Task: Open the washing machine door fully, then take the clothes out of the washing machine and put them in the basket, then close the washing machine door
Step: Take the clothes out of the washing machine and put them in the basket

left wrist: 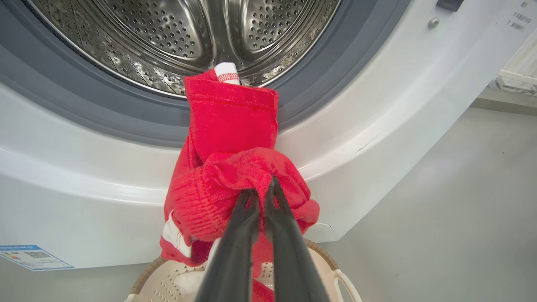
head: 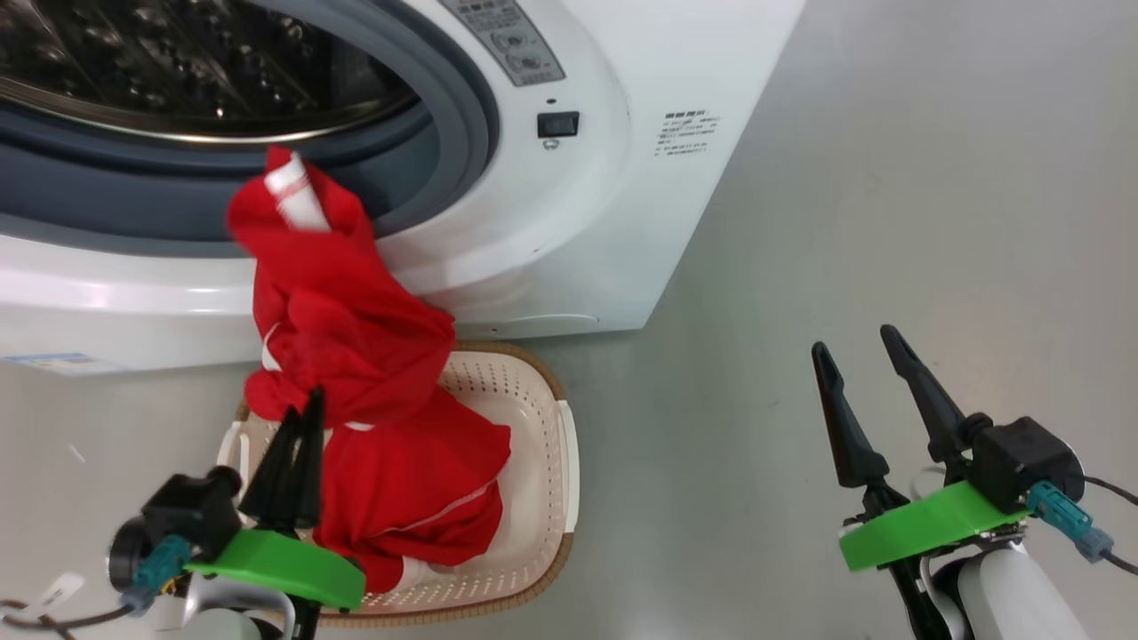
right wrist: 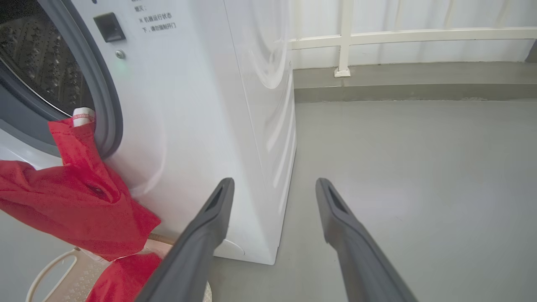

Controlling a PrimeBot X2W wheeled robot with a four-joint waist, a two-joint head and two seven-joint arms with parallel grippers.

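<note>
Grey floor (head: 889, 178): left claw (head: 304, 404) pinches clothes (head: 356, 329) half into basket (head: 542, 427), six o'clock of washing machine (head: 587, 222); right claw (head: 853, 342) spread; door not yet closed.

the washing machine (head: 622, 222) has a glossy white shell, a matt grey rubber gasket (head: 467, 124) and a shiny perforated steel drum (left wrist: 168, 29). the clothes (head: 356, 329) are soft red cloth. the basket (head: 542, 444) is smooth cream plastic with a brown woven-look rim, on a smooth, dull grey floor (head: 889, 222).
</note>
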